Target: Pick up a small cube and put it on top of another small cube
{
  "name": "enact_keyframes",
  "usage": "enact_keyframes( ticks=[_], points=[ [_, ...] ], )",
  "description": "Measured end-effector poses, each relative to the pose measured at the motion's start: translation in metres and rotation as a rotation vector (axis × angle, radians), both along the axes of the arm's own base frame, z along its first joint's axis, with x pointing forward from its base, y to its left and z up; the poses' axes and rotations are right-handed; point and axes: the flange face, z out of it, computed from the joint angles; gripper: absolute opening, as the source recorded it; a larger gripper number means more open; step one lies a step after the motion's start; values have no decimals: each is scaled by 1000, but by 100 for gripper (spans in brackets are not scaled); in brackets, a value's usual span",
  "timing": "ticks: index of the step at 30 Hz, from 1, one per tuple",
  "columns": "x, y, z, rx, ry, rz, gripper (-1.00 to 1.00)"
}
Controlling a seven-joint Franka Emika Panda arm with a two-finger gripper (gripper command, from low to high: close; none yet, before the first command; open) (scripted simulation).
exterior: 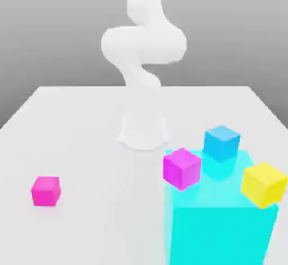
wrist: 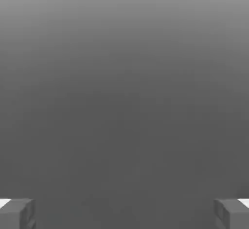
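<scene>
The big cyan block (exterior: 222,224) stands at the near edge of the white counter (exterior: 84,129), toward the exterior view's right, and serves as the landmark here. Three small cubes sit on or against its top: a purple-violet cube (exterior: 181,168) at its corner on the exterior view's left, a blue cube (exterior: 221,142) at its far edge, and a yellow cube (exterior: 263,184) at its edge on the exterior view's right. The hot-pink cube (exterior: 45,191) lies alone on the counter, well apart from the cyan block toward the exterior view's left (nothing touches it). Behind the cyan block rises the white arm (exterior: 143,44), its round base (exterior: 144,133) planted on the counter just beyond the block's far corner. In the hand view the gripper (wrist: 124,212) has its two grey fingertips (wrist: 17,213) spread wide apart, with nothing held between them and only plain grey background beyond.
</scene>
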Motion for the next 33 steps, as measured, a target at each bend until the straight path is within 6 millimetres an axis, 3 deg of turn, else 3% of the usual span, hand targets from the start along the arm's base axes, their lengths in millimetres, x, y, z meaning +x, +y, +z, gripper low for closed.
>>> enact_keyframes(
  ticks=[4,9,14,18,20,22,27,28,33],
  points=[
    [38,-56,-92,-36,146,-19,0],
    [45,-123,-207,-50,319,-32,0],
    [15,-179,-320,-33,488,-36,0],
    [-36,-215,-403,7,618,-45,0],
    [-63,-223,-441,29,680,-32,0],
    [-75,-226,-468,39,708,-25,0],
    [-80,-226,-520,41,717,-22,0],
    [-80,-225,-526,41,717,-22,-100],
    [-80,-225,-526,44,719,-22,-100]
  ],
)
